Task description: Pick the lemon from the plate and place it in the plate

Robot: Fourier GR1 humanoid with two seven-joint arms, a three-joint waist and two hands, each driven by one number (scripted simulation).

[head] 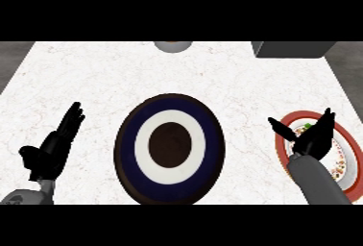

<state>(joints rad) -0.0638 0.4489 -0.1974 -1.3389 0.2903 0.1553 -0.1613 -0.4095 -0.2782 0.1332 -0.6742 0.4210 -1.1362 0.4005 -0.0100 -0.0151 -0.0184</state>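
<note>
A dark blue plate (pixel 127 139) with a white ring and a brown centre lies in the middle of the counter. At the right lies a red-rimmed white plate (pixel 349 144) with a speckled pattern. My right hand (pixel 314 138) hovers over that plate, fingers straight and spread, and covers its middle. The lemon is not visible; the hand may hide it. My left hand (pixel 51 148) stays open at the left of the counter, fingers up, resting well apart from the blue plate.
The white marble counter (pixel 106 72) stretches to the back. A grey round object (pixel 172 46) sits at the back edge in the middle. A dark grey box (pixel 294 49) stands at the back right corner.
</note>
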